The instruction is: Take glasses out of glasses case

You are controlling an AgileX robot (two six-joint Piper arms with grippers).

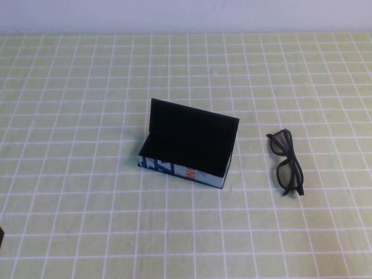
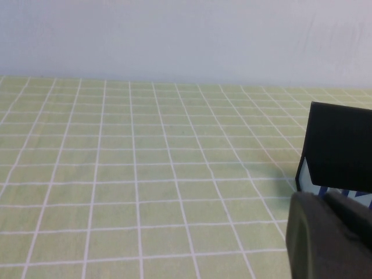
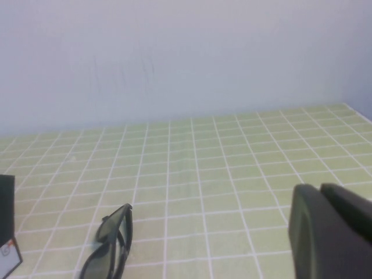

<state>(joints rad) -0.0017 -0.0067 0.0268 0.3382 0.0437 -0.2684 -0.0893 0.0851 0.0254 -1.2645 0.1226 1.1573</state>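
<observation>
Glasses (image 1: 286, 162) lay folded on table (image 1: 87, 221) to robot's right of glasses case (image 1: 187, 146), apart from it, long axis running near-to-far. Case stood open, lid up. Right gripper (image 3: 331, 232) nearer glasses; left gripper (image 2: 325, 232) nearer case. Finger state of either: closed, empty.

Green grid table (image 1: 70, 87) w/ open glasses case (image 1: 189, 145), glasses (image 1: 288, 163) beside.

Both grippers are mostly cropped out: the left gripper (image 2: 331, 238) and right gripper (image 3: 334, 232) are just dark lumps at the lower right edge. The glasses (image 3: 107, 247) get chopped by the bottom edge, and the glasses case (image 3: 7, 232) by the left.
</observation>
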